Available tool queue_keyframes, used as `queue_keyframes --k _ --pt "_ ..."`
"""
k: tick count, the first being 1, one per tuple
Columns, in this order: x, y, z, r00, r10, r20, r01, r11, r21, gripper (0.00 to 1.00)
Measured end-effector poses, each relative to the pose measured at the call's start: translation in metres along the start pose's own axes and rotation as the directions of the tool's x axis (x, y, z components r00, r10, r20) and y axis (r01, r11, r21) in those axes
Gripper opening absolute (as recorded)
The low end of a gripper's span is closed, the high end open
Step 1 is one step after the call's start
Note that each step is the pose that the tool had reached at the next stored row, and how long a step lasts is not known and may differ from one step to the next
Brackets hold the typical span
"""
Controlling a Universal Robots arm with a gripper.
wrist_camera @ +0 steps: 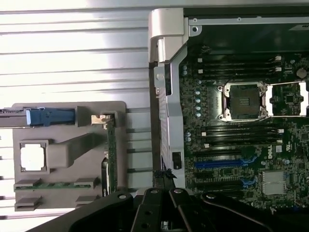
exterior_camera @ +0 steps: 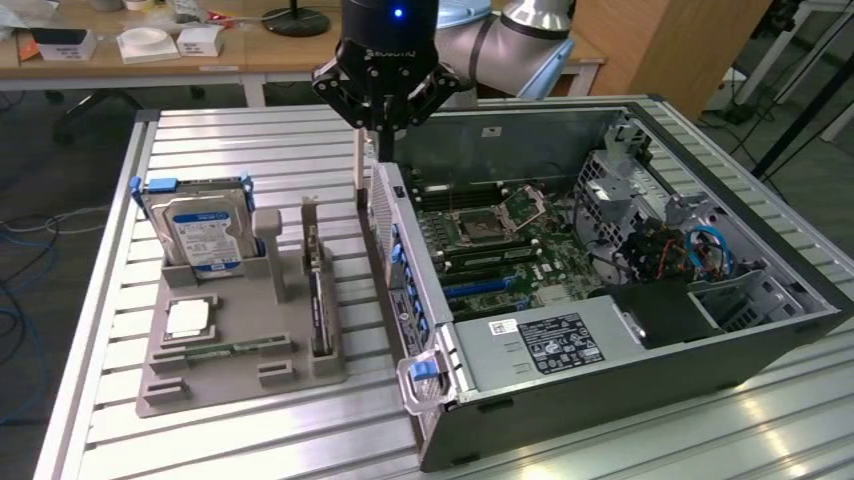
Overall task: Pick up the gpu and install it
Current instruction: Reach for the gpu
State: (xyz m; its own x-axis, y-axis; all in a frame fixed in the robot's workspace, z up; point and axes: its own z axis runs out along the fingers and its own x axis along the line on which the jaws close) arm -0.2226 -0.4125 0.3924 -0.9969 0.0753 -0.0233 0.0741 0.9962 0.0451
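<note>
Black claw (exterior_camera: pixel 380 150) closed over case (exterior_camera: pixel 641 390)

The black gripper (exterior_camera: pixel 383 150) hangs over the far end of the open computer case (exterior_camera: pixel 641 390), above the wall that faces the grey holder (exterior_camera: pixel 214 392), its fingers (exterior_camera: pixel 384 135) pressed together; the gpu (exterior_camera: pixel 315 285) stands on edge in a slot of the holder, apart from the gripper, between the upright hard drive (exterior_camera: pixel 203 232) and the case; a pale square chip (exterior_camera: pixel 190 318) and a narrow green memory stick (exterior_camera: pixel 227 350) lie on the holder's flat part; inside the case the motherboard (exterior_camera: pixel 501 235) faces up; holder and case sit on the slatted metal surface (exterior_camera: pixel 214 140).
</note>
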Motion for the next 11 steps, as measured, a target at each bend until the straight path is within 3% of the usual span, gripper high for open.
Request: queue_keyframes --k 11 --pt "0.019 -0.0034 -0.0006 1.0000 0.000 0.0000 0.000 1.0000 0.0000 0.11"
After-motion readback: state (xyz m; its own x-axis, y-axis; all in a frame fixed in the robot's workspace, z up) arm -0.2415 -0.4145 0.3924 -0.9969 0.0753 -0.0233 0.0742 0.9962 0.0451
